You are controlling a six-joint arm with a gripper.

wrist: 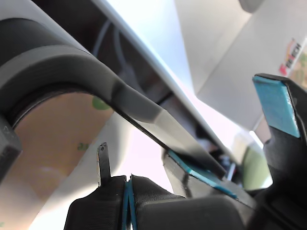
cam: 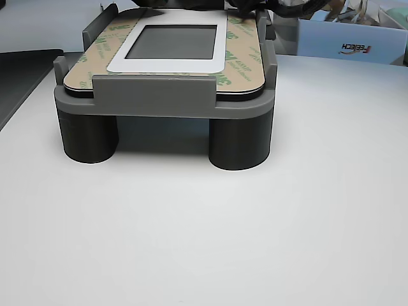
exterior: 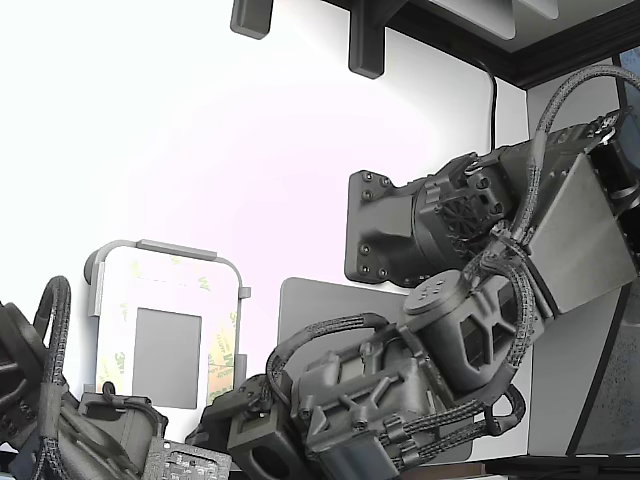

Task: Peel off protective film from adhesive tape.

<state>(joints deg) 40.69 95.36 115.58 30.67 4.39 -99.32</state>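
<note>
Tan protective film [cam: 243, 56] printed with green logos lies flat along the white panel [cam: 167, 60] edge, seated in the grey fixture [cam: 159, 97] on the white surface [cam: 204, 229]. Claw [wrist: 128, 191] pads appear pressed together in the wrist view, nothing visibly gripped.

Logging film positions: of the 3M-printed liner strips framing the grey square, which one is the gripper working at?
The protective film along the other view's right side; the gripper sits at its far end, the other strips lie clear.

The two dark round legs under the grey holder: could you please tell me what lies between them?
Nothing: in the other view, the gap between the left leg and the right leg is bare white table, shadowed under the grey holder.
</note>
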